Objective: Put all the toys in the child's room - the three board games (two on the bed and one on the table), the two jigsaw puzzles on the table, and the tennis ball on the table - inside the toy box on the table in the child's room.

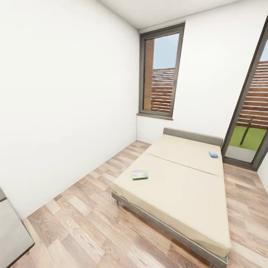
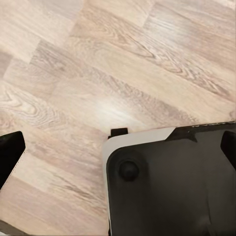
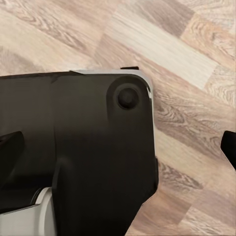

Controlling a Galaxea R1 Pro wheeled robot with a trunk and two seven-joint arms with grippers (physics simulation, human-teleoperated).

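**Games ahead on the bed, both arms hanging low**

From my head I am seeing the bed point(image 1: 178, 186) in the centre-right of the frame, the yellow-green board game point(image 1: 139, 174) lying flat near its left edge and the blue board game point(image 1: 213, 154) farther back, toward the right.

My left gripper point(image 2: 118, 147) is pointing down at the plank floor point(image 2: 123, 64) over my dark base point(image 2: 172, 187), fingertips wide apart, empty.

My right gripper point(image 3: 118, 145) is likewise gaping over the base, holding nothing. Neither arm is looking nearer; I judge a drive forward must come first.

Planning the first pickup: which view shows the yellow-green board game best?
The head view: the yellow-green board game lies flat on the bed, near its left edge. Both wrist views face the wood floor and the robot's base.
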